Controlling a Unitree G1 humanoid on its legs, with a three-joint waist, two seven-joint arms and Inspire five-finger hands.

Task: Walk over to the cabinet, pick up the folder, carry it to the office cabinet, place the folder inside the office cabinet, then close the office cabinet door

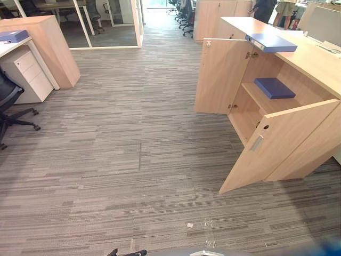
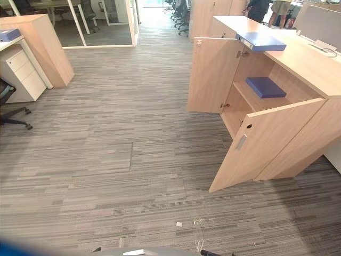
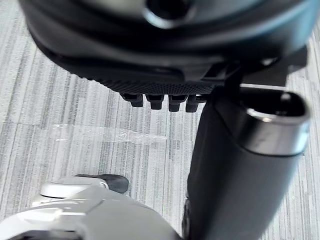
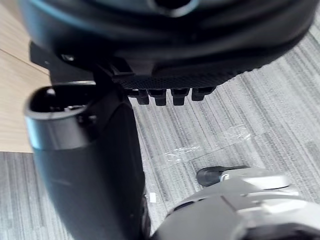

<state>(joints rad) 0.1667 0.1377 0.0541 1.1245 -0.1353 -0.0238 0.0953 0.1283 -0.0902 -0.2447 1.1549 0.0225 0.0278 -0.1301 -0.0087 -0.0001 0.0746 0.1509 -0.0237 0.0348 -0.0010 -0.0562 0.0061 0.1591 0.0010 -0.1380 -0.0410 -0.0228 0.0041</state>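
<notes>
The wooden office cabinet [image 1: 314, 61] stands at the right with both doors swung open. One blue folder [image 1: 274, 88] lies flat on its inner shelf. A second blue folder [image 1: 272, 42] rests on the cabinet top, overhanging the edge. A third blue folder [image 1: 13, 36] lies on the white desk [image 1: 48, 42] at the far left. My left hand [image 3: 150, 50] hangs over the carpet with relaxed fingers and holds nothing. My right hand [image 4: 170, 60] hangs the same way, with the cabinet's wood beside it.
The near open door [image 1: 279, 144] juts out over the carpet; the far door [image 1: 221, 74] stands open beyond it. A white drawer unit [image 1: 26, 74] and a black office chair [image 1: 10, 101] are at the left. People stand behind the cabinet [image 1: 264, 9]. A small white scrap [image 1: 189, 225] lies on the floor.
</notes>
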